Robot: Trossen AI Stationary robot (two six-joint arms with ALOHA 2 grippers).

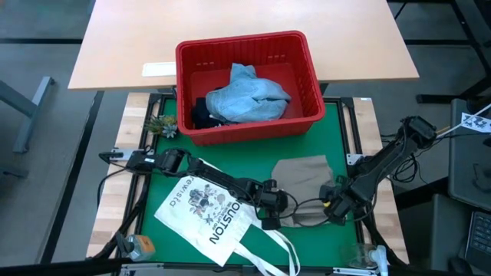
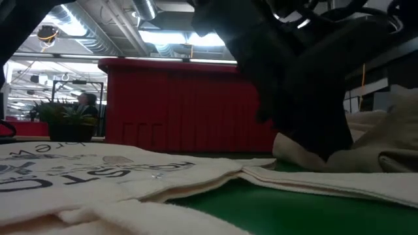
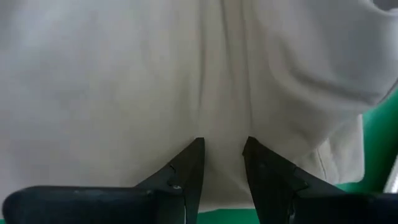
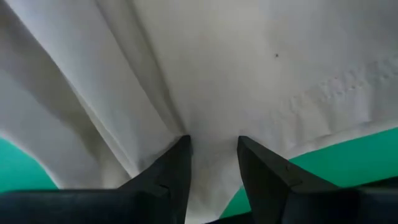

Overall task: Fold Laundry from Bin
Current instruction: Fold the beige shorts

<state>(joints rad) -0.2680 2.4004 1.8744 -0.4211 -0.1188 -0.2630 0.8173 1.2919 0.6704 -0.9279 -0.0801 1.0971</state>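
Observation:
A beige cloth (image 1: 303, 178) lies on the green mat (image 1: 253, 157) right of the middle. My left gripper (image 1: 273, 205) is part open at its near left part and my right gripper (image 1: 335, 205) part open at its near right part. Both wrist views are filled with pale cloth (image 3: 186, 74) (image 4: 236, 68). The red bin (image 1: 311, 115) stands at the mat's far edge. Inside it lie light blue denim (image 1: 249, 96) and a dark garment (image 1: 203, 115). In the low view a dark gripper (image 2: 307, 111) sits on the cloth (image 2: 379, 143). My left gripper is part open at the beige cloth near its near left edge (image 3: 221, 134), its two fingers apart, slanting down from the table's left. A lengthwise crease runs up from the gap; how many layers I cannot tell. The far part of the cloth rests on the mat. My right gripper is part open at the cloth's near right part (image 4: 212, 144), its two fingers apart, from above, pointing down. Creases fan out from its fingertip (image 4: 180, 149), so the cloth is bunched there. A stitched hem (image 4: 336, 93) runs close by, with the mat showing beyond it.
A white tote bag printed "HOUSTON" (image 1: 205, 215) lies on the mat's near left, its straps (image 1: 268, 249) trailing toward the near edge under the left arm. A small plant (image 1: 161, 124) stands left of the bin. A wooden table (image 1: 138, 38) lies beyond the mat.

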